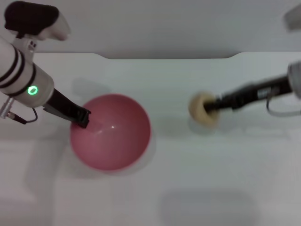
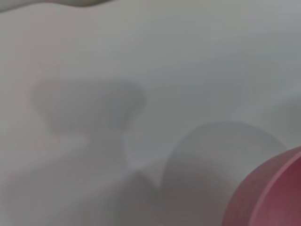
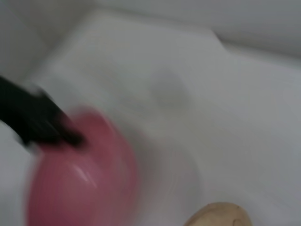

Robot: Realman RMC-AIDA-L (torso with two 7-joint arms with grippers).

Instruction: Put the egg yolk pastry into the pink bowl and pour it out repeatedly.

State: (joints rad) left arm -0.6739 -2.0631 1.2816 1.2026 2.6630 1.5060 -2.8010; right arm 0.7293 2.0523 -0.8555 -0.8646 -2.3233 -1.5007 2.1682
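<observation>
The pink bowl (image 1: pixel 111 131) is held above the white table, left of centre in the head view, and looks empty. My left gripper (image 1: pixel 83 117) is shut on the bowl's left rim. The bowl's edge shows in the left wrist view (image 2: pixel 270 193) and blurred in the right wrist view (image 3: pixel 80 179). The egg yolk pastry (image 1: pixel 202 109), a pale beige lump, is held by my right gripper (image 1: pixel 210 109) to the right of the bowl, a little above the table. The pastry's top shows in the right wrist view (image 3: pixel 218 215).
The white table (image 1: pixel 188 179) has a back edge with a shallow notch (image 1: pixel 169 57). The left arm's dark fingers (image 3: pixel 37 120) show at the bowl in the right wrist view. Nothing lies on the table.
</observation>
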